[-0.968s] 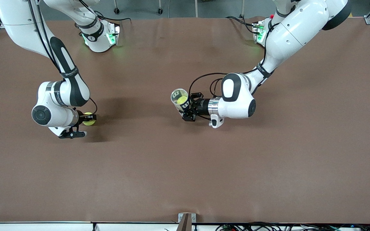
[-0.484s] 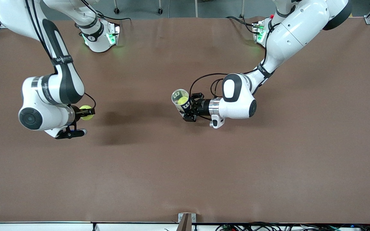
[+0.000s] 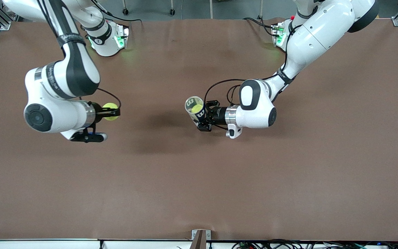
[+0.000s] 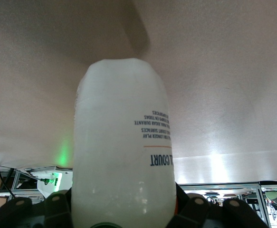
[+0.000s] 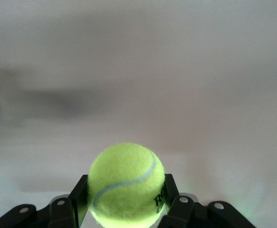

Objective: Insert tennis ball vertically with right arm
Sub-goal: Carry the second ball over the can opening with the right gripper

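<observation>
Your right end effector (image 3: 113, 113) has lifted its clamped ball (image 3: 110, 111) toward the upright tube (image 3: 195, 108) that your left end effector (image 3: 204, 117) grips over the desk (image 3: 199, 180)

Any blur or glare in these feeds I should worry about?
Right wrist view: tennis ball sharp, table behind it smeared. Left wrist view: can very close, washed out white, print legible. Front view: sharp, soft arm shadows on the table.

white arms (image 3: 309, 38), black joint bands
</observation>
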Robot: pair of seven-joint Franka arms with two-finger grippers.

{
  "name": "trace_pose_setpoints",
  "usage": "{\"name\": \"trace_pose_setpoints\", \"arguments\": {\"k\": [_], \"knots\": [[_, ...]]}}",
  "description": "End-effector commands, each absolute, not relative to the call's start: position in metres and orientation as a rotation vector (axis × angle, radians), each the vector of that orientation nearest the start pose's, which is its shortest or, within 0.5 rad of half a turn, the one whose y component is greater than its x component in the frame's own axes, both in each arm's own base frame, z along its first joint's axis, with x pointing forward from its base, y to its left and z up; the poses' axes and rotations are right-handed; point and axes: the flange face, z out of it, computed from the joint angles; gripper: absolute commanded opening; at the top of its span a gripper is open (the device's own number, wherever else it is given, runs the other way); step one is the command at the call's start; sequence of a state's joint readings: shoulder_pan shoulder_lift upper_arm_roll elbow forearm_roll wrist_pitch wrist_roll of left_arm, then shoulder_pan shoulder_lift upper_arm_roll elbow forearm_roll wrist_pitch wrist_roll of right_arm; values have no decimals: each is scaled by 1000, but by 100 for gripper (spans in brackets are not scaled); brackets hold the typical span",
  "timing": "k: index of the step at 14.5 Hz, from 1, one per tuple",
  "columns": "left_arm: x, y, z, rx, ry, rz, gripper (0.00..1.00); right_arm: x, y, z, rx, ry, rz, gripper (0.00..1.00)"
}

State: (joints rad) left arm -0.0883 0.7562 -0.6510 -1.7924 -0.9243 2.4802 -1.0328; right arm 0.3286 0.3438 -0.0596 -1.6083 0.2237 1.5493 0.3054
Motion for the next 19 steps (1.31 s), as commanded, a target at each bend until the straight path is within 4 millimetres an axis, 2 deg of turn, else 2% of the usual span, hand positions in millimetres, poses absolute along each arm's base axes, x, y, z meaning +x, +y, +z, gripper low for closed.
{"name": "trace_pose_setpoints", "arguments": {"k": [1,3,5,7,9,16,19], "knots": [[510,-409,214,1939,1350,-1001,64,566,259,431,-2990,259,659,41],[510,-409,214,1939,1351,-1002,64,555,295,447,-2939,336,659,41],[509,-408,213,1941,1352,-1001,64,551,314,459,-2852,399,688,41],[508,-408,213,1944,1352,-1002,64,541,337,462,-2780,457,739,42],[508,-408,214,1945,1351,-1000,64,533,364,470,-2776,506,696,42],[509,-403,214,1949,1351,-994,64,525,414,460,-2726,696,581,41],[509,-401,214,1949,1354,-992,64,524,434,449,-2708,746,539,42]]}}
